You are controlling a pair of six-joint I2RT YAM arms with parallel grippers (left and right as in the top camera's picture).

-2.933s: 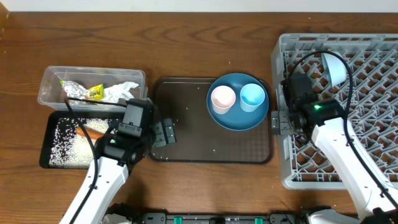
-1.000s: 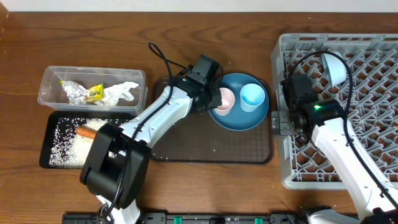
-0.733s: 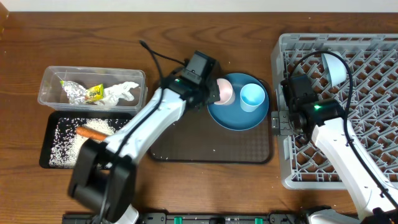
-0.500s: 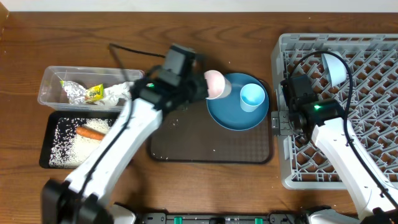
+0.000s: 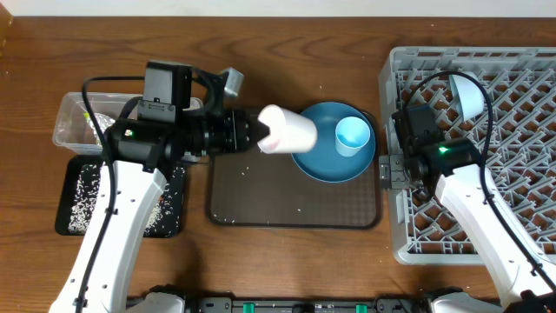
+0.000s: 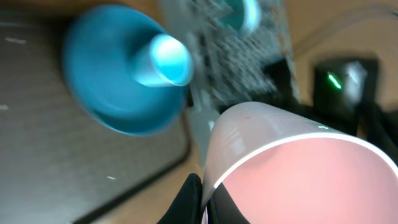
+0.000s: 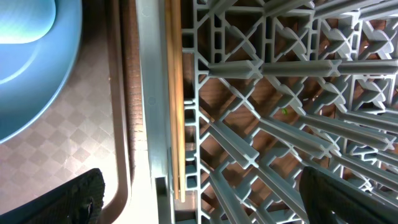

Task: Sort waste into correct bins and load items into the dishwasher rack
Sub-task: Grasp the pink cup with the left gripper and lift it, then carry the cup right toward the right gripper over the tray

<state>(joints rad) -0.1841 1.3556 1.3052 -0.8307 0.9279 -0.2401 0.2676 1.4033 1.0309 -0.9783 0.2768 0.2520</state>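
Overhead: left pincer [image 5: 259, 137] pinching smooth pale pink cup [image 5: 291, 130] sideways; right pincer [image 5: 388, 170] spread above grey lattice rack [image 5: 469, 57].

The left arm [image 5: 130, 183] lies across the clear tub [image 5: 62, 130] and the black tray [image 5: 61, 204], hiding most of what's in them. From the left wrist everything smears: blue plate [image 6: 118, 81], blue cup [image 6: 163, 60] and rack [image 6: 249, 74] are all soft, and the pink cup [image 6: 292, 168] runs off the bottom and right edges. Overhead, the rack is cropped on the right.
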